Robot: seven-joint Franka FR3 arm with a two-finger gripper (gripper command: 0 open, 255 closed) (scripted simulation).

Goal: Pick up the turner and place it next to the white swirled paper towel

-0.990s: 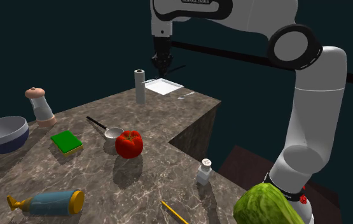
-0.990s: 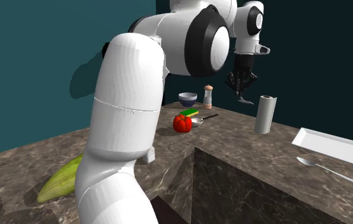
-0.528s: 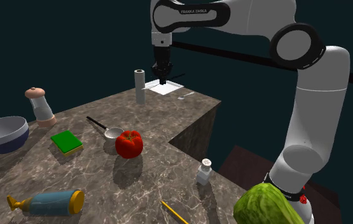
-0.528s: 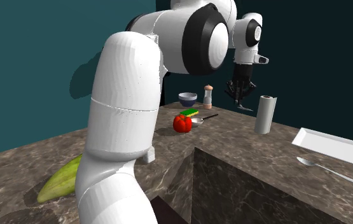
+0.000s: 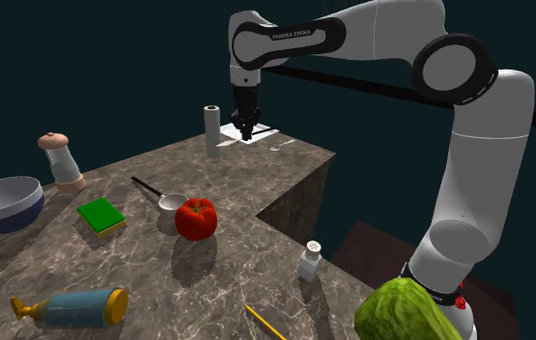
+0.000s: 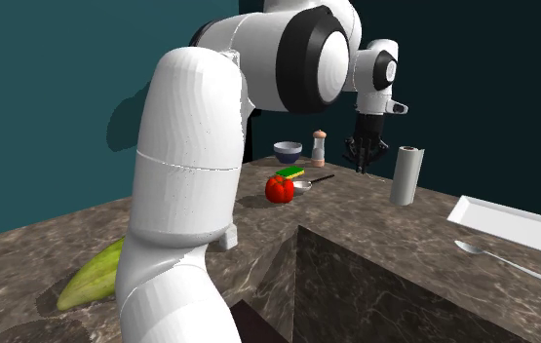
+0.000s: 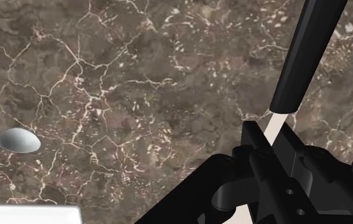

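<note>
Shoulder view: arm (image 5: 468,155) rises upright at the lower right, bends at the dark elbow joint and runs level toward the left. The wrist then drops straight down, and the gripper (image 5: 246,132) hangs low over the far end of the marble counter (image 5: 208,270). Counts, near to far: one green leafy vegetable (image 5: 406,311), one yellow pencil (image 5: 266,324), one blue bottle (image 5: 74,307) with a yellow cap, lying on its side, one salt shaker (image 5: 311,259), one red tomato (image 5: 196,218), one green sponge (image 5: 101,214), one small metal ladle (image 5: 162,199) with a dark handle, one blue-grey bowl (image 5: 3,203), one pepper mill (image 5: 61,159), one paper towel roll (image 5: 212,130) standing upright, one white square plate (image 6: 507,224), one spoon (image 6: 497,255). Gripper sits just beside the roll, on the shoulder view's right of it, on the side away from the plate. Wrist view: fingers (image 7: 252,137) clenched on the turner (image 7: 302,57), pinching its pale shank. The black handle juts out from between them across bare marble. Blade hidden behind the gripper body. Whether the turner touches the counter: cannot tell.
</note>
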